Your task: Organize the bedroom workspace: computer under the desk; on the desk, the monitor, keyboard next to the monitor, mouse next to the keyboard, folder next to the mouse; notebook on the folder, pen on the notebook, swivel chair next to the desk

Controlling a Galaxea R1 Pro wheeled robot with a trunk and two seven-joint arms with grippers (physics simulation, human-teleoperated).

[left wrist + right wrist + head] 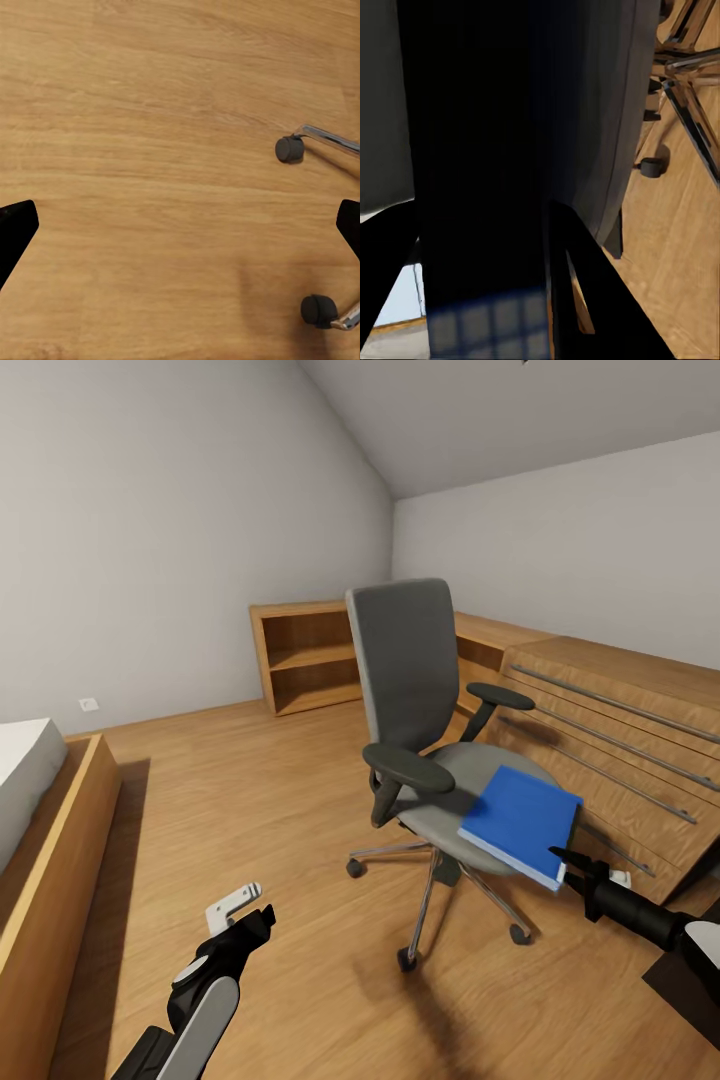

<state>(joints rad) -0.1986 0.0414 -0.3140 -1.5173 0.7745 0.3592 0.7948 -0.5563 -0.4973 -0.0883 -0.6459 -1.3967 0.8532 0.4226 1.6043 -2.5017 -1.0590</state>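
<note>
In the head view, the swivel chair [420, 710] stood on the wooden floor [250, 810] beside the light wood dresser [620, 740]. The blue folder [520, 822] lay over the front edge of the seat, with the right gripper [563, 857] at its corner.

In the left wrist view, the left gripper [180, 232] was wide open above the floor, near two chair castors [289, 148].

In the right wrist view, the right gripper's fingers [592, 300] were on both sides of the dark folder edge [484, 225]; I cannot tell whether they pressed it.

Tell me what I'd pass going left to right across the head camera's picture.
Bed → left gripper → swivel chair → blue folder → right gripper → light wood dresser.
</note>
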